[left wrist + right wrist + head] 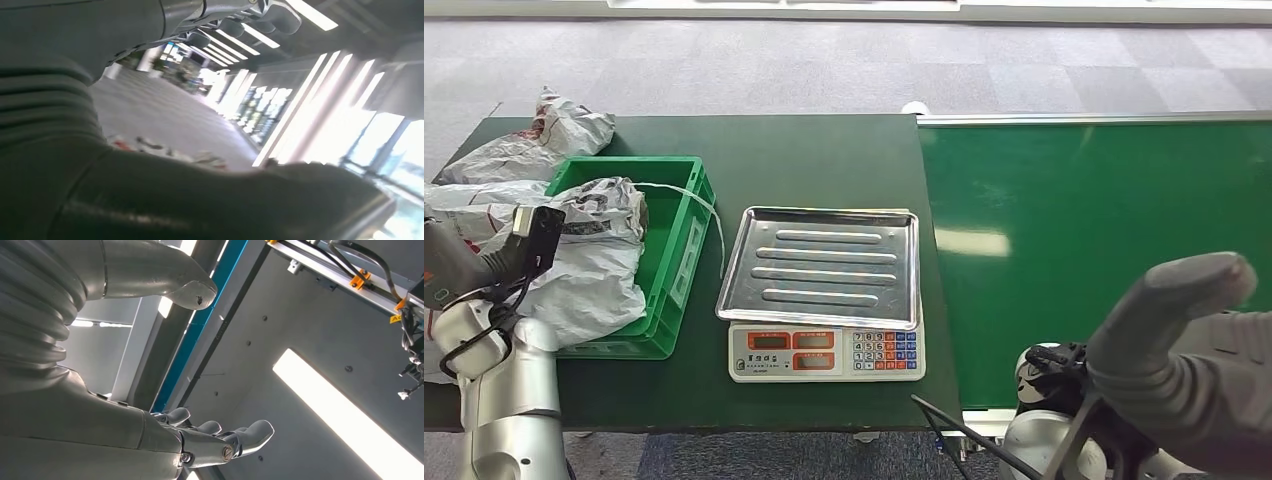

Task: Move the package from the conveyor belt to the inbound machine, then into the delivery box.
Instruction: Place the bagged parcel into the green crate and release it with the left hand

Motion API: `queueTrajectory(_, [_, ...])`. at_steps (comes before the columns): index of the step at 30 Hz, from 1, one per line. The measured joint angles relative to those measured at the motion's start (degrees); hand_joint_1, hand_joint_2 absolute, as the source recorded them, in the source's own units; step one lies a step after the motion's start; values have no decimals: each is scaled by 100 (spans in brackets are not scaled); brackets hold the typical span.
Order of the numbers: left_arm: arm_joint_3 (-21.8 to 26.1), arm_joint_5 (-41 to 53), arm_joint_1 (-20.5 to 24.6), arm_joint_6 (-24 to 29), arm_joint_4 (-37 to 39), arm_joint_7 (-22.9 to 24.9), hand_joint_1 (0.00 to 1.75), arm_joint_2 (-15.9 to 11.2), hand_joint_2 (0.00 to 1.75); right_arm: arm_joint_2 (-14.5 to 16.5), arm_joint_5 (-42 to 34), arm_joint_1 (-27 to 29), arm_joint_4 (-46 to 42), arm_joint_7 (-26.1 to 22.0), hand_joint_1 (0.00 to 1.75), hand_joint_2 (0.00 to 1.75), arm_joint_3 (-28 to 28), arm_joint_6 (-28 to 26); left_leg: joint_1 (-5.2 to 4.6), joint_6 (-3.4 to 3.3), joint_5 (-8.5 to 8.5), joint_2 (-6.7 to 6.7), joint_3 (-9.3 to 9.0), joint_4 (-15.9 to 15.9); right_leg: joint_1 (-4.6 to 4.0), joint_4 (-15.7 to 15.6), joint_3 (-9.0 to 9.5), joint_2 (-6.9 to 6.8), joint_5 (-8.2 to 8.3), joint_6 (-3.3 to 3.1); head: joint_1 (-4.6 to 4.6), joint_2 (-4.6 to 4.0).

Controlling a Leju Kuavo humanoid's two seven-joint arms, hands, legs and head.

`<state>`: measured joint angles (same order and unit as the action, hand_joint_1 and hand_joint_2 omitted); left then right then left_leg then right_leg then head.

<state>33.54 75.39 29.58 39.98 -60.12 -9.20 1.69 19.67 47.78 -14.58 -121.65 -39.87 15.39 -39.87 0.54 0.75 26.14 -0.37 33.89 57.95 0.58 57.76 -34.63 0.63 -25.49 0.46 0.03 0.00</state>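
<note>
Nearest the camera in the head view, the right hand [1184, 330] rises at the lower right as a big grey shape cut off by the frame edge, raised before the green conveyor belt [1094, 260]; the right wrist view shows its fingers [240, 437] spread apart with nothing between them, seen against ceiling panels and a light strip. At the lower left the silver left arm comes up to the wrist camera, and the left hand [210, 200] itself is hard to read: the left wrist view is blurred and turned, with a dark thumb across it and fingers [250, 15] at the frame edge; they seem to hold nothing, though I cannot tell for sure. Just beyond the left arm, a crumpled white-grey package [589, 255] lies in the green delivery box [674, 250], spilling over its left rim and hiding most of the inside. Beside the box stands the inbound machine [824, 300], a scale with a bare ribbed steel tray and a keypad front. Further back, on the dark green table [804, 150], more grey packages [534, 145] lie left of the box, partly cut off by the picture's edge.
</note>
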Motion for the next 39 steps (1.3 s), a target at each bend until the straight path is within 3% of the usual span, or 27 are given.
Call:
queueTrajectory(3, [569, -1563, 171, 5, -507, -2527, 0, 469, 0, 0, -6, -2, 4, -4, 0, 175, 0, 1, -1, -1, 0, -3, 0, 1, 3, 0, 3, -6, 1, 1, 1, 0])
queueTrajectory(5, [689, -2199, 227, 9, -766, -3245, 0, 685, 0, 0, -8, -3, 9, -6, 0, 175, 0, 2, -2, -1, 0, -3, -1, 1, 5, 0, 4, -7, 1, 1, 1, 0])
queueTrajectory(6, [717, -2321, 246, 10, -863, -3282, 0, 765, 0, 0, -8, -3, 13, -6, 0, 175, 0, 2, -2, -1, 1, -3, -1, 1, 5, 0, 4, -7, 1, 2, 1, 0])
queueTrajectory(8, [710, -2668, 211, 9, -1083, -3180, 0, 871, 87, 0, -9, -4, 21, -6, 0, 175, 0, 2, -2, 1, 1, 0, -3, 1, 3, 0, 2, -4, 1, 1, 1, 0])
queueTrajectory(10, [403, -3669, 21, -19, -1452, -3139, 0, 920, 175, 0, -24, -4, 32, -6, 0, 175, -1, 2, -1, 4, 3, 6, -5, 1, 1, 0, -3, 5, 1, 1, -1, 0])
queueTrajectory(14, [-1091, -6101, -510, -836, -2353, -3100, 0, 910, 175, -14, -345, 21, 117, -8, 0, 175, -4, 2, 1, 4, 5, -16, -2, 1, -2, 0, 9, -13, -5, 0, 1, 0])
queueTrajectory(19, [-2686, -6988, -1165, -2475, -3241, -3020, 0, 896, 175, -121, -1338, 226, 482, -9, 0, 175, 60, 4, -3, -3, 16, -12, -1, 0, 9, -2, 11, -13, -8, 3, 1, 0])
queueTrajectory(23, [-3486, -7344, -1604, -3732, -3636, -3092, 0, 892, 175, -275, -2125, 359, 983, -8, 0, 0, 321, 6, -6, -5, 19, -6, -1, 1, 8, -3, 9, -12, -8, 3, 1, 0])
queueTrajectory(24, [-3609, -7418, -1679, -3918, -3694, -3099, 0, 893, 175, -318, -2288, 369, 1095, -10, 0, 44, 388, 18, -6, -5, 20, -6, -1, 1, 7, -3, 9, -12, -8, 3, 1, 0])
queueTrajectory(28, [-3938, -7893, -2015, -4933, -3914, -3104, 0, 983, 175, -497, -3188, 440, 1606, 5, 0, 44, 610, 225, -6, -4, 20, -6, -2, 0, 5, -3, 8, -12, -10, 1, 1, 0])
queueTrajectory(31, [-4060, -8157, -2281, -5390, -4021, -3102, 0, 1117, 175, -539, -2934, 495, 1986, 126, 0, 175, 622, 245, -6, -3, 21, -6, 0, 0, 5, -3, 7, -12, -13, -1, 1, 0])
queueTrajectory(39, [-4252, -8032, -2614, -5453, -4097, -3102, 0, 1323, 175, -558, -2564, 522, 2539, 186, 0, 175, 692, 459, -6, -2, 22, -7, 1, 0, 5, -3, 7, -12, -13, -1, 1, 0])
